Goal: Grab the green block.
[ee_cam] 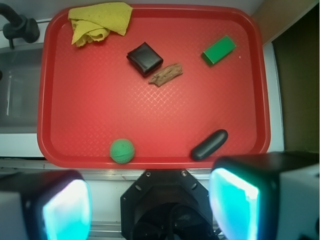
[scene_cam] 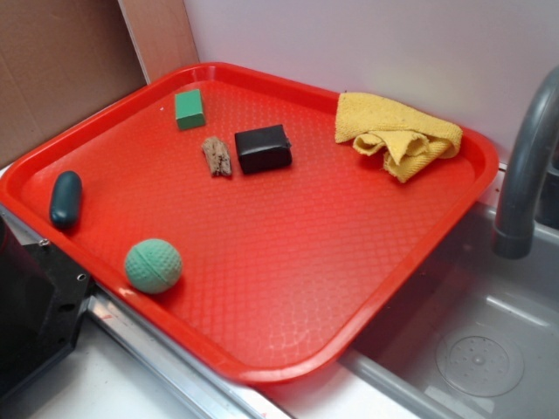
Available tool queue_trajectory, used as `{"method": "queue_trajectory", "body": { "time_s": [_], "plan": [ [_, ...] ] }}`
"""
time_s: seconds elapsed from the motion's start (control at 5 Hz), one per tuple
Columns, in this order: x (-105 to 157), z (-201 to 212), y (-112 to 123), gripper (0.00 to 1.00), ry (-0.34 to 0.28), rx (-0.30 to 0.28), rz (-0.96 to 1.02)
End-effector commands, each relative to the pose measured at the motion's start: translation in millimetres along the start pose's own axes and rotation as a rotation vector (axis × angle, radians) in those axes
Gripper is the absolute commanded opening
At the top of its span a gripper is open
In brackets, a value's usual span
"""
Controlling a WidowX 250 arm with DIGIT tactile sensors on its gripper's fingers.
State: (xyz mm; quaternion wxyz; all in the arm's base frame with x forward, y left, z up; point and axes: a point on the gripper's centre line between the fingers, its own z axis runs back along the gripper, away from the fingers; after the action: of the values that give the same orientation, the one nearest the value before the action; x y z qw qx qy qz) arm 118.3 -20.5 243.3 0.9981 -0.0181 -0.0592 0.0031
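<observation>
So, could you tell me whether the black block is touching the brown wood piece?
Apart: the exterior view shows red tray between black block and wood piece.

The robot's black, angular gripper (ee_cam: 150, 205) fills the bottom of the wrist view. Its two blocky fingers (ee_cam: 65, 207) have pale grey outer shells and inner faces that glow a bright cyan-white. Between them sits a black octagonal housing (ee_cam: 162, 197) with small silver screws along its upper edge and a dark cable at its centre. In the exterior view, a black, boxy body section (scene_cam: 35, 305) shows small screws along its edge.
</observation>
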Motion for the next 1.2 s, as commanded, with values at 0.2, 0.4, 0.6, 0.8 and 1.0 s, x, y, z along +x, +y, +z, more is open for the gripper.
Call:
{"method": "queue_trajectory", "body": {
  "time_s": [0.2,0.4,0.6,0.8,1.0],
  "plan": [
    [8.9,-40.5,50.8,1.0,0.035,0.038,0.237],
    [23.0,-75.1,98.7,1.0,0.025,0.091,0.483],
    [39.4,-101.3,115.8,1.0,0.018,0.119,0.666],
    [59.8,-129.9,128.3,1.0,0.029,0.149,0.716],
    [73.1,-151.7,133.9,1.0,0.052,0.137,0.754]
  ]
}}
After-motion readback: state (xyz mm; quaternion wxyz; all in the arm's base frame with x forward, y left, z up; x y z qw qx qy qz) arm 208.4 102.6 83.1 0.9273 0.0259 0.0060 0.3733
